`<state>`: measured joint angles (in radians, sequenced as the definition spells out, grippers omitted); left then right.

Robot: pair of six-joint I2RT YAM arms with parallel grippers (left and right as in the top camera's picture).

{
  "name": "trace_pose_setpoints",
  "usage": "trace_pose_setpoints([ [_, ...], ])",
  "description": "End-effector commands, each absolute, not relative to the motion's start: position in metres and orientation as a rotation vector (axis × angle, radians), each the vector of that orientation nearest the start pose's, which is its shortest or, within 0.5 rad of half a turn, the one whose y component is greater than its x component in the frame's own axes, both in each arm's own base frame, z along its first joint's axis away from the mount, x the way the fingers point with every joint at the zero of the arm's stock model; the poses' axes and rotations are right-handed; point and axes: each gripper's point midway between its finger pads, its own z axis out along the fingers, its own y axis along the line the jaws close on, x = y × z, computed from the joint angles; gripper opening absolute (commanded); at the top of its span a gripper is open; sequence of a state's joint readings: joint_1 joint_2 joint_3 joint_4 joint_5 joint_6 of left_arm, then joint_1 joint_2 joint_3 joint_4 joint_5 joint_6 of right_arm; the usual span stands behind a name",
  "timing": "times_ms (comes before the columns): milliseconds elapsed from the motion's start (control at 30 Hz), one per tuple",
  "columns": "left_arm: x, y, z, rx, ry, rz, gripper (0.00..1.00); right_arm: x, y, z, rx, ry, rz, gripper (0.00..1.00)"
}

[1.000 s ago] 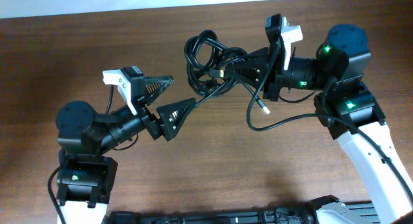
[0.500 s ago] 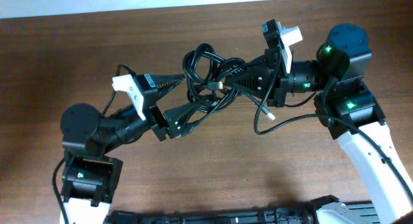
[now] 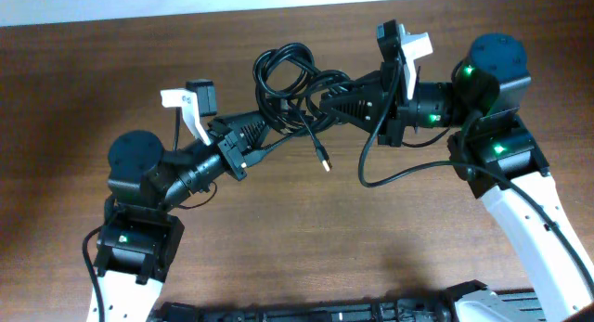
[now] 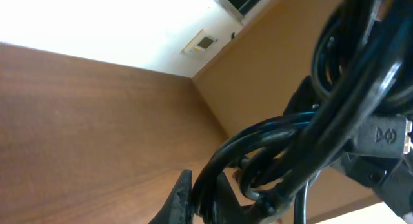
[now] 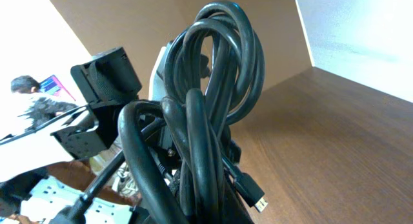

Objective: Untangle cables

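Cables [image 3: 283,76] pinched from both sides

Your left gripper [image 3: 249,134], spread wide a second before, had moved in, and its jaws pinched the cables. Your right gripper [image 3: 327,101] kept its jaws clamped on the same knot, held above the bench [image 3: 74,81]. One plug [image 3: 325,163] hung loose.

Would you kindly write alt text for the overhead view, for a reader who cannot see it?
A knotted bundle of black cables is gripped from both sides over a wooden table: the left gripper clamps its lower left, the right gripper its right. One metal-tipped plug juts free from the bundle.
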<state>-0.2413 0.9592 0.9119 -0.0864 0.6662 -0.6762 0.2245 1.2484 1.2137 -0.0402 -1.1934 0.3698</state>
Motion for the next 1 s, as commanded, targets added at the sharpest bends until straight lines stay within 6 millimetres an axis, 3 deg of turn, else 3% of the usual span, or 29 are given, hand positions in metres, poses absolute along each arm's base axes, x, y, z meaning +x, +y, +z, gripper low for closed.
trace_pose_setpoints([
  [0,0.310,-0.156,0.324,-0.304,1.945,-1.268,0.00,0.275,0.223,0.425,-0.835,1.534,1.337,0.04],
  [100,0.306,-0.155,0.309,-0.628,2.012,-1.418,0.00,0.287,0.220,0.425,-0.770,1.550,1.282,0.04],
  [267,0.299,-0.163,0.309,-0.685,2.043,-1.519,0.00,0.302,0.201,0.425,-0.708,1.565,1.230,0.04],
  [467,0.292,-0.169,0.311,-0.665,2.068,-1.572,0.00,0.309,0.197,0.426,-0.673,1.569,1.196,0.04],
  [500,0.292,-0.168,0.310,-0.521,2.067,-1.496,0.03,0.312,0.196,0.426,-0.658,1.571,1.182,0.04],
  [567,0.298,-0.159,0.310,-0.290,2.035,-1.334,0.43,0.314,0.190,0.424,-0.661,1.571,1.162,0.04],
  [600,0.301,-0.150,0.311,-0.265,2.015,-1.287,0.51,0.312,0.190,0.424,-0.675,1.570,1.177,0.04],
  [733,0.312,-0.112,0.324,-0.345,1.925,-1.207,0.54,0.299,0.191,0.422,-0.738,1.564,1.241,0.04],
  [800,0.293,-0.137,0.377,0.207,1.694,-1.150,0.70,0.285,0.195,0.422,-0.836,1.522,1.275,0.04],
  [833,0.280,-0.147,0.392,0.416,1.587,-1.115,0.86,0.281,0.196,0.423,-0.868,1.506,1.284,0.04],
  [900,0.264,-0.155,0.405,0.591,1.476,-1.093,0.99,0.274,0.198,0.423,-0.905,1.494,1.314,0.04],
  [967,0.253,-0.161,0.406,0.717,1.417,-1.072,0.99,0.268,0.199,0.423,-0.932,1.484,1.338,0.04],
])
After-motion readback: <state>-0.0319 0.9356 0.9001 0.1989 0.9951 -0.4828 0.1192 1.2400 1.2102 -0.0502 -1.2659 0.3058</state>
